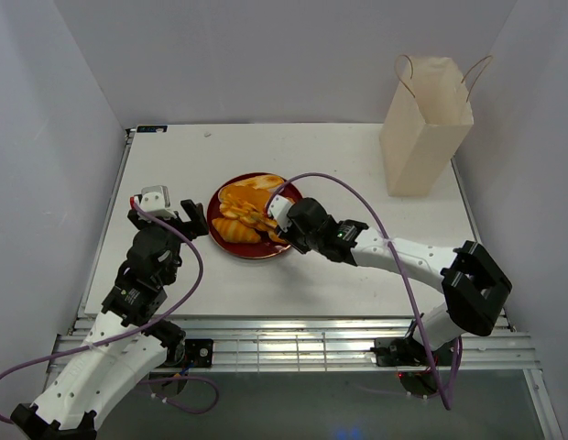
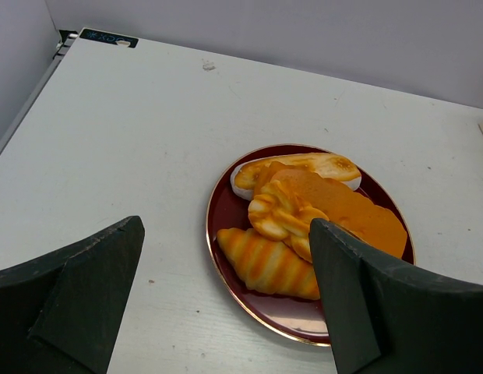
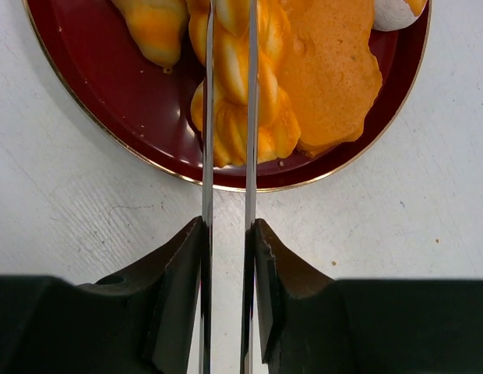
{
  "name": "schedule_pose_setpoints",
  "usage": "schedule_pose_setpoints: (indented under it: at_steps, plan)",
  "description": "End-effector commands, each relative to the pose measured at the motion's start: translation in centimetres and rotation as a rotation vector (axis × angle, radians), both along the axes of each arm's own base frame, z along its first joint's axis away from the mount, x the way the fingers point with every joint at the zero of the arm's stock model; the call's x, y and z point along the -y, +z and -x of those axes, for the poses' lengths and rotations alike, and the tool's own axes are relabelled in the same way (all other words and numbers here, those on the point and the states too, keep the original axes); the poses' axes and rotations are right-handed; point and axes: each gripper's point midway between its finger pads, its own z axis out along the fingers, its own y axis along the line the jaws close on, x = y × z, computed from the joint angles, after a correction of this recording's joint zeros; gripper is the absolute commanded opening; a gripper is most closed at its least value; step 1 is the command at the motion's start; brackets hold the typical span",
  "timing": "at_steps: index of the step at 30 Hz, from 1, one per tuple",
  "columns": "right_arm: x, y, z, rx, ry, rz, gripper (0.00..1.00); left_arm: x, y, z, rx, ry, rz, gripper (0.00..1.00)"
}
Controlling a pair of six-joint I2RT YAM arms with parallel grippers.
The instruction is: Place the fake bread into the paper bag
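— From above, where does the stock lie?

— The fake bread (image 1: 240, 215) sits heaped on the dark red plate (image 1: 256, 256), mid-surface (image 1: 357, 165). The paper bag (image 1: 426, 128) stands upright at the far right corner, well apart from the plate, mouth up (sensible for a drop from above). Its inside is hidden from this angle. The right claw (image 1: 280, 218) reaches over the plate's near right edge. The left claw (image 1: 185, 220) sits just beside the left rim, in my judgement keeping out of the way. Pale walls (image 1: 266, 55) box the white surface in on three sides.

— Left wrist view?

— The left claw's fingers (image 2: 78, 288) are spread wide, with nothing between them. A croissant (image 2: 269, 261) lies nearest, a long loaf (image 2: 304, 166) at the far rim, and a flat slice (image 2: 358, 214) to the right. The surface is matt white with a few specks, and a grey wall stands behind it.

— Right wrist view?

— The right claw is clamped on slim metal tongs (image 3: 207, 156), its pads pressing the two blades inward. The blades lie across a twisted pastry (image 3: 230, 117) at the plate's near edge. Whether they already pinch it I cannot tell. Presumably the tongs are there for reach and a narrow bite on a glossy piece. The surface here shows faint scuffs and dark flecks.
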Motion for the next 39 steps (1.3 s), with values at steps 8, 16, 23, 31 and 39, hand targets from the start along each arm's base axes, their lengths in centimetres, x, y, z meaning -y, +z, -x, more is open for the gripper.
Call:
schedule_pose_setpoints:
  at_steps: [8,16,23,31,39]
  plan:
    - [-2.0,7.5,-0.3,0.079,0.031,-0.162,0.19,0.3,0.4,0.0,0.017,-0.013,0.012,0.97]
    - [-1.4,12.0,0.2,0.135,0.02,-0.276,0.18,0.3,0.4,0.0,0.016,-0.009,0.012,0.97]
    - [-0.6,14.2,0.4,0.162,-0.015,-0.332,0.18,0.2,0.4,0.0,0.016,-0.007,0.012,0.97]
    - [1.8,20.7,-0.2,0.211,-0.067,-0.433,0.21,0.3,0.5,0.1,0.02,-0.015,0.016,0.97]
    - [7.2,26.5,-3.0,0.293,-0.199,-0.535,0.22,0.3,0.7,0.2,0.025,-0.015,0.019,0.97]
